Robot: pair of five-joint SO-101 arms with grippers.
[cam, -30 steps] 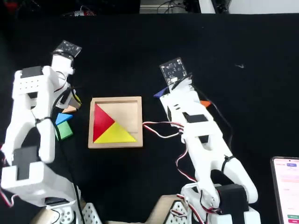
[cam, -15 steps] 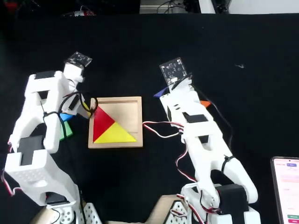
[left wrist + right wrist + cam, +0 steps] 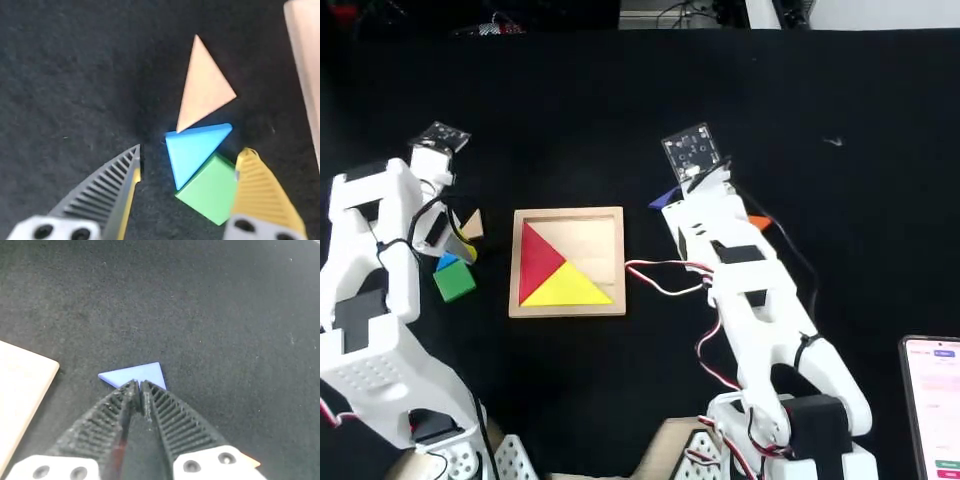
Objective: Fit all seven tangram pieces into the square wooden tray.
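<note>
black table (image 3: 840, 90) with wooden tray (image 3: 567, 212), green square (image 3: 454, 283), tan triangle (image 3: 473, 222), phone (image 3: 932, 400)

I saw a black cloth (image 3: 860, 200) covering the whole table. A phone (image 3: 932, 405) lay at its near right edge, screen lit, partly cut off by the frame. Beyond the cloth's far edge I made out dark cables (image 3: 685, 12), and a white surface (image 3: 885, 12) in the far right corner.

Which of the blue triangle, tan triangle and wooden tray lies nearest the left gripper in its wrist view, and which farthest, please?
1. Blue triangle, framed between the open jaws of the left gripper.
2. Tan triangle, just beyond it.
3. Wooden tray, off to one side.
</note>
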